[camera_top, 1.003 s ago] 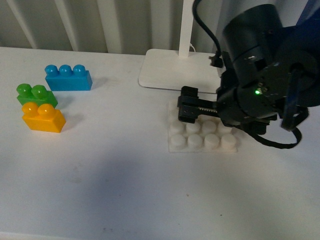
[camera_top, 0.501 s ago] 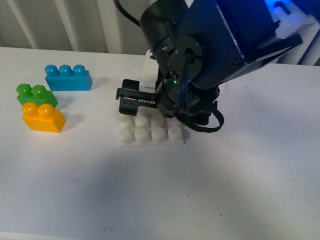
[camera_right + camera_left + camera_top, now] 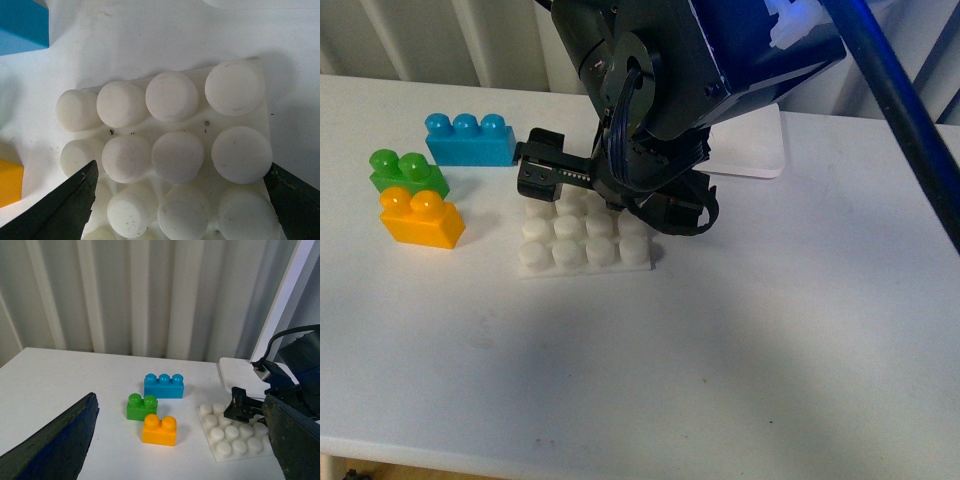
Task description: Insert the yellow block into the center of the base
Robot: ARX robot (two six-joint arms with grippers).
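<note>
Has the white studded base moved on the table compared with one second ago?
Yes. The base has slid to the left, away from the lamp foot and much closer to the yellow block.

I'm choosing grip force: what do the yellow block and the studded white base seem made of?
The yellow block looks like hard moulded plastic, smooth and slightly glossy, with soft highlights on its studs. The base looks like matte white plastic, with dark specks between its studs.

the yellow block (image 3: 420, 218) sits upright, two studs up, near but apart from the flat white studded base (image 3: 582, 250).
</note>
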